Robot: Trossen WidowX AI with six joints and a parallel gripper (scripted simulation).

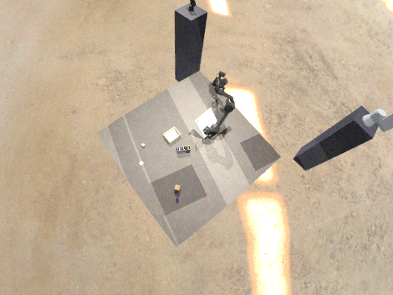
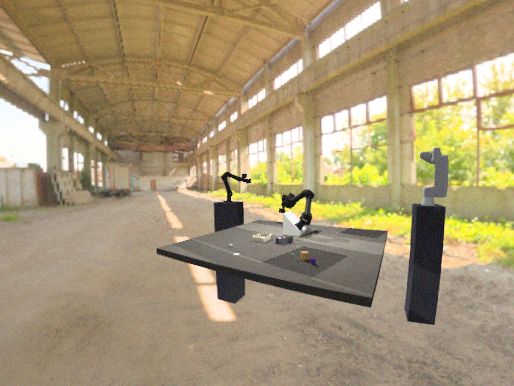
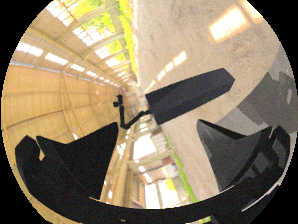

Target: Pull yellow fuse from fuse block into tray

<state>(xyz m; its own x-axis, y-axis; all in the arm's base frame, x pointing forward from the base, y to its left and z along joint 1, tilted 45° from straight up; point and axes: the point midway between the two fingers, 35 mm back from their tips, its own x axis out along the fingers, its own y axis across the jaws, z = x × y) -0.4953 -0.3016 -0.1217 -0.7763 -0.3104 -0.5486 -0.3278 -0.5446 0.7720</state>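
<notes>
The yellow fuse [image 1: 184,148] sits in the row of coloured fuses in the fuse block [image 1: 183,151] [image 2: 284,240]; in the exterior view it is too small to tell apart. The shallow cream tray [image 1: 172,136] [image 2: 261,238] stands beside the block and looks empty. My gripper [image 1: 206,132] [image 2: 281,208] [image 3: 158,125] is open and empty, its fingers wide apart in the wrist view. It is raised near the white box, off to one side of the block and well away from the tray. The wrist view shows neither the block nor the tray.
A white box [image 1: 205,120] [image 2: 291,225] stands close to my arm. An orange cube [image 1: 177,187] [image 2: 304,255] and a small purple object [image 1: 177,199] [image 2: 313,261] are farther off. Two small white pieces lie beyond the tray. Dark pedestals with other arms stand outside the table.
</notes>
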